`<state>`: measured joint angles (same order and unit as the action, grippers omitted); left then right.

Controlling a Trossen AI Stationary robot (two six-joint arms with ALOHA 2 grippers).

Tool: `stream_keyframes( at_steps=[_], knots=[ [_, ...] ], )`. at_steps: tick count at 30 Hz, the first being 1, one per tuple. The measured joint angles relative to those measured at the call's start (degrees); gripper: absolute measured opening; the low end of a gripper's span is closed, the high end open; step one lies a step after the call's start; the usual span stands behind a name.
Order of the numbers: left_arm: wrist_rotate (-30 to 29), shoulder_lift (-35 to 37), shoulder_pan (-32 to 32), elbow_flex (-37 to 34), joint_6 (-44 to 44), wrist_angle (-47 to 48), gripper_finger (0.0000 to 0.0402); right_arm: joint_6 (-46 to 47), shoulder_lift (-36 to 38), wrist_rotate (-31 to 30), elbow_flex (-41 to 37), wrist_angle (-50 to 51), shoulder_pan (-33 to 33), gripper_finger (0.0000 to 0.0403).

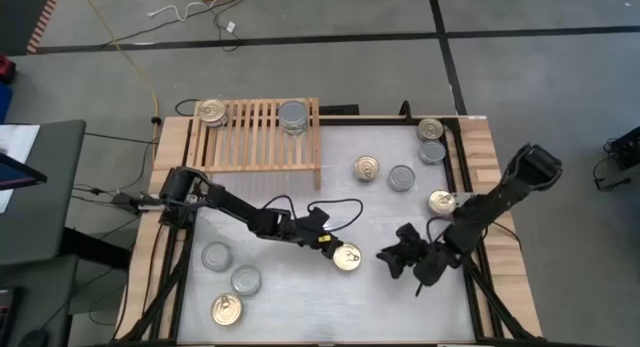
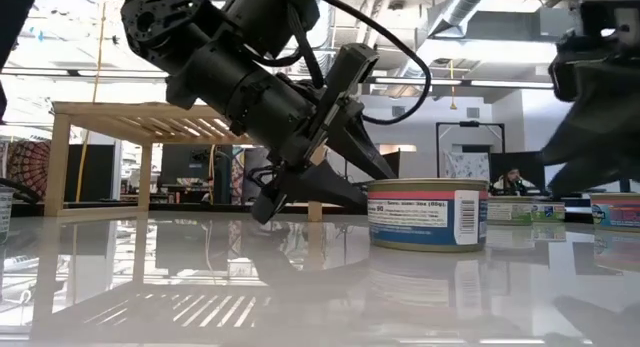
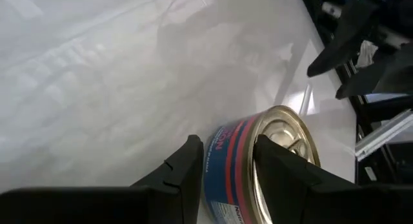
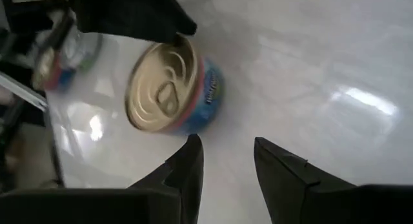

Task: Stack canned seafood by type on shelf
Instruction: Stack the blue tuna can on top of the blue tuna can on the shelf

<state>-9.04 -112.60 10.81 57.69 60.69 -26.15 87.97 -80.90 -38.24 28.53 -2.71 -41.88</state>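
while most tins lie scattered over the white tabletop, one gold-topped can with a red and blue label stands upright just ahead of the left gripper, near the table's middle. the left wrist view shows that pincer's two dark fingers part open, with the can's side wall at their tips and one finger crossing in front of it; whether they touch it i cannot tell, and it is not lifted. the right gripper hovers on the can's far side from the left one, jaws part open and holding nothing.

the can looks stiff and smooth, likely fairly dense for its size, so it should not dent but may slide on the glossy table. the curved side wall, taken across its width, seems the best hold.

beyond the left arm stands the wooden shelf, bearing one gold-topped tin and one silver-topped tin.
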Motion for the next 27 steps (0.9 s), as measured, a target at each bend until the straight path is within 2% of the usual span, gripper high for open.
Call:
stream_keyframes(
  at_steps=[4, 9, 18, 22, 27],
  knots=[
    [-0.07, 2.69, -0.76, 0.0, -3.12, 1.07, 0.0132, 0.26, -5.67, -0.51, 0.03, -9.34, 2.01, 0.0162],
    [-0.94, 7.06, -0.74, 0.01, -5.4, 5.49, 0.0132, -4.08, -9.35, -0.32, 0.03, -17.17, 5.67, 0.0162],
    [-9.09, 8.5, 6.42, 0.02, 1.27, 14.21, 0.0132, -8.37, -9.38, 2.59, 0.09, -19.75, 7.9, 0.0162],
    [-14.66, 8.5, 10.16, 0.02, 4.1, 14.84, 0.0132, -8.57, -9.38, 4.03, 0.09, -19.42, 8.62, 0.0162],
    [-16.7, 8.5, 12.27, 0.02, 7.66, 14.97, 0.0132, -9.51, -10.27, 5.8, 1.31, -18.49, 9.87, 0.0162]
  ],
)
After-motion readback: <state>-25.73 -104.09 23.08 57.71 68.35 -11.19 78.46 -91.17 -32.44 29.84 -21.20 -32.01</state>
